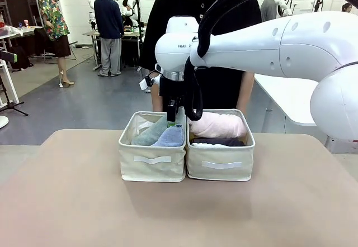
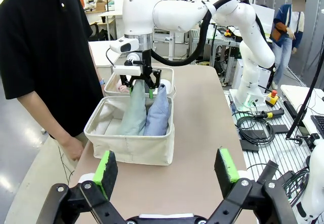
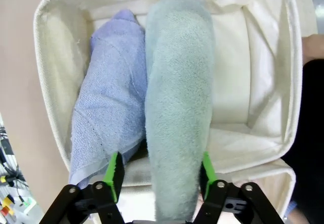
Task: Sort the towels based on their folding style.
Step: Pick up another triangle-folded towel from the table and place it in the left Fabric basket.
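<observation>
Two cream bins stand side by side on the table. The left bin (image 1: 151,160) holds a grey-green cone-folded towel (image 3: 177,107) and a light blue one (image 3: 109,107), both leaning upright. My right gripper (image 1: 172,115) hangs over this bin, open, its green pads either side of the grey-green towel's top with a gap on one side. In the right bin (image 1: 221,163) a rolled pink towel (image 1: 218,125) lies on a dark grey one (image 1: 218,142). My left gripper (image 2: 167,168) is open and empty, well back from the bins.
A person in black stands right behind the bins, one hand (image 2: 76,148) hanging near the table's far edge. The tan table (image 1: 72,202) has open room in front of the bins and to both sides.
</observation>
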Available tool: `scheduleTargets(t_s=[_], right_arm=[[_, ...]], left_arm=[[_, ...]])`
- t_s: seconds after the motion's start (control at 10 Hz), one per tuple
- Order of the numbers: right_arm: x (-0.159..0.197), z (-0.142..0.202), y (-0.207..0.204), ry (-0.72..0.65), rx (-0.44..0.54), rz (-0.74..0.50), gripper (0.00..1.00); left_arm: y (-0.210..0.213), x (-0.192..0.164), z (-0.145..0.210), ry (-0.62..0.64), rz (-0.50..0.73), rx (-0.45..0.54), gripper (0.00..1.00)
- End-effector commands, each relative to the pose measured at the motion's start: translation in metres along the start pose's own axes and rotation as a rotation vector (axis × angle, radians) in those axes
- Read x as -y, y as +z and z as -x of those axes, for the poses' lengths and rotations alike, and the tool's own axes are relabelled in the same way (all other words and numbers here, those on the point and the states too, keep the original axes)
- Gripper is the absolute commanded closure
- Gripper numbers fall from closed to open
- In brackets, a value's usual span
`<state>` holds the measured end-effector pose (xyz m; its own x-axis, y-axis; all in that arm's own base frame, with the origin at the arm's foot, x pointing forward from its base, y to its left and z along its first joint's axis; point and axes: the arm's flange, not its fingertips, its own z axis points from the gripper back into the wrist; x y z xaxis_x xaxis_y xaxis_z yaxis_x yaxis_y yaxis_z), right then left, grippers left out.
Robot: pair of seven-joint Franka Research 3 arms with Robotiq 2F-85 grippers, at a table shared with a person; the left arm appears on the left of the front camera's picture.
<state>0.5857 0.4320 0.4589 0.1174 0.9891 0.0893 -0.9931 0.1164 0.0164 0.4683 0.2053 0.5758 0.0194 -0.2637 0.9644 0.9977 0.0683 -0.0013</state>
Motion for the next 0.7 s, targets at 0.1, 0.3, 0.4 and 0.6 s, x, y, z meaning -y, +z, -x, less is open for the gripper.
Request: scheduleTargets(t_s=[0.1, 0.3, 0.4, 0.6], right_arm=[[-0.007, 0.008, 0.002, -0.002, 0.018, -0.024, 0.01], [-0.006, 0.008, 0.004, 0.001, 0.019, -0.022, 0.00], [-0.006, 0.007, 0.009, 0.000, 0.023, -0.011, 0.00], [-0.006, 0.007, 0.022, -0.004, 0.015, 0.010, 0.00]], left_arm=[[0.000, 0.003, 0.000, -0.010, 0.008, -0.009, 0.00], [0.000, 0.003, 0.000, -0.010, 0.008, -0.009, 0.00], [0.000, 0.003, 0.000, -0.010, 0.008, -0.009, 0.00], [0.000, 0.003, 0.000, -0.010, 0.008, -0.009, 0.00]])
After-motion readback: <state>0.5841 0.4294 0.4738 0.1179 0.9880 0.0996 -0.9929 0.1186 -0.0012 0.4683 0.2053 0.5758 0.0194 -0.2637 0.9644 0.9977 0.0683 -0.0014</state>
